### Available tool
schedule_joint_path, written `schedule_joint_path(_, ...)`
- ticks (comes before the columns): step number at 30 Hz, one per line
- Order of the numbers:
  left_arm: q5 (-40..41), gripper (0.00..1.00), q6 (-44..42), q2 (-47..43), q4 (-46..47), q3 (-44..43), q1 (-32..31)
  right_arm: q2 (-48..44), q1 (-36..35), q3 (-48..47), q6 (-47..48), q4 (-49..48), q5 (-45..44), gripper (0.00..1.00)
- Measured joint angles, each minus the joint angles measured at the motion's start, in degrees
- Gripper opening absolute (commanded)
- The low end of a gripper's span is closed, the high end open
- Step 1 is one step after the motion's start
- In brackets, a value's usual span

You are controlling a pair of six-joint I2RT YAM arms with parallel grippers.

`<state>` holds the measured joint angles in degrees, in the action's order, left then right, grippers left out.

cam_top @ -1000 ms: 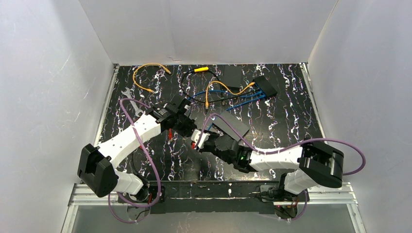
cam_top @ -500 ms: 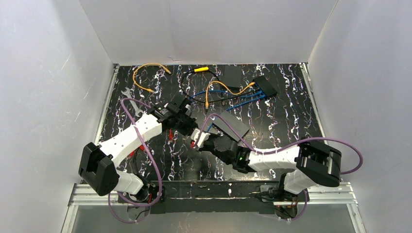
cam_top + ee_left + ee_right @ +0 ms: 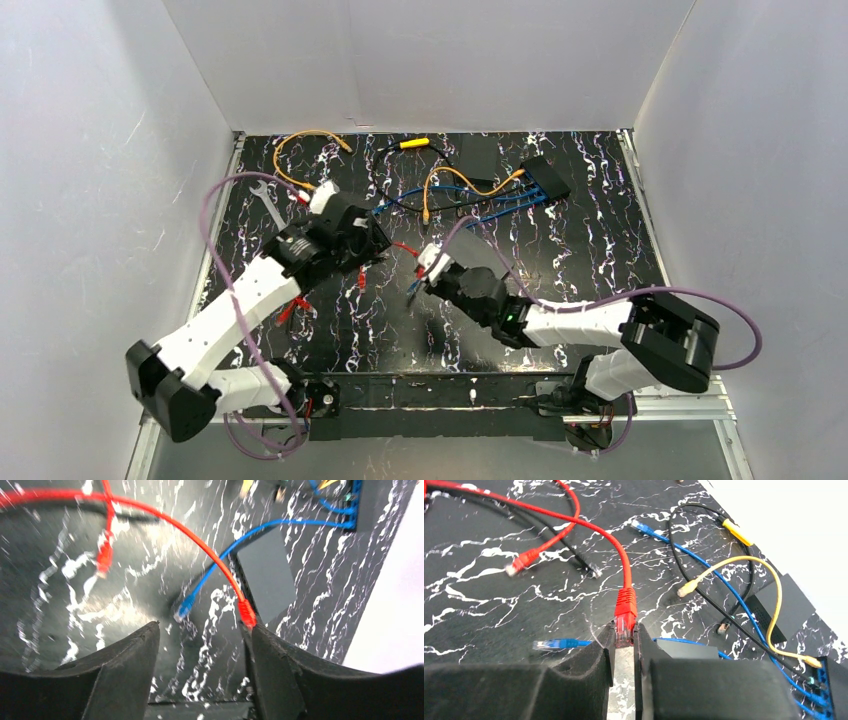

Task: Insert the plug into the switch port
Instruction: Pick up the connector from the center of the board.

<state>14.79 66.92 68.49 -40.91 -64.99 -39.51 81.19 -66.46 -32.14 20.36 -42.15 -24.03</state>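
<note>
My right gripper [image 3: 624,636] is shut on the clear tip of a red plug [image 3: 626,611], whose red cable arcs away to the far left. In the top view the right gripper [image 3: 427,268] sits at mid-table, beside a grey box-shaped switch [image 3: 482,256] that my right arm partly covers. The switch's corner [image 3: 686,650] shows just right of the right fingers. My left gripper [image 3: 202,630] is open with nothing between its fingers. The red plug [image 3: 246,614] and the switch [image 3: 265,575] lie beyond its right fingertip. From above, the left gripper [image 3: 372,243] is left of the right one.
A loose blue plug [image 3: 546,645] lies left of my right fingers, and a second red plug [image 3: 519,562] lies farther off. A black switch [image 3: 547,178] with blue cables plugged in stands at the back right. Orange cable [image 3: 300,150], a wrench [image 3: 265,200] and a black cable with a yellow boot [image 3: 413,143] lie at the back.
My left gripper has opened, let go of the red cable and drawn back to the left. My right gripper has closed on the red plug and shifted slightly right and away.
</note>
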Motion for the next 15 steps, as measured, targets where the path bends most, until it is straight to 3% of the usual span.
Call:
schedule_joint_path(6,7.8,0.91,-24.3,-9.6,5.4,-0.2,0.0,-6.5,8.4,2.7,-7.1,-0.1,6.3,0.01)
schedule_joint_path(15,-0.1,0.93,-57.8,-16.0,20.3,3.2,0.0,-11.5,19.7,7.3,-20.5,-2.7,14.6,0.01)
